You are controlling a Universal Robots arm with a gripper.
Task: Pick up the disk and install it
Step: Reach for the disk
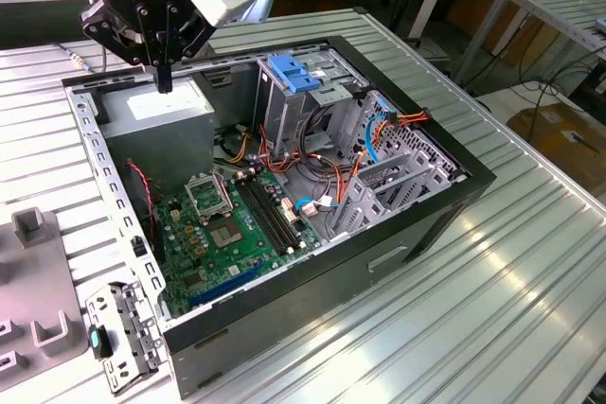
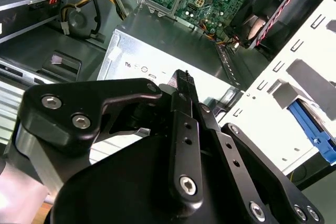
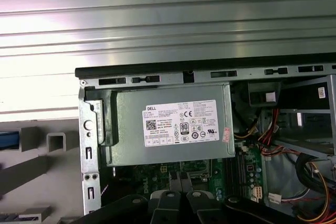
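My black hand point(image 2: 184, 77), fingers pressed together on nothing, hovers over the big grey metal power-supply box point(image 3: 181, 124) in a corner of the open black computer case point(image 1: 407, 224) on the ribbed metal tabletop point(image 1: 511, 309). The disk point(image 2: 315, 132), I judge, is the blue plastic-railed piece just outside the case's perforated wall, mostly hidden. Picking it up is the step in hand, not yet done; it calls for parted fingers squared across the drive.
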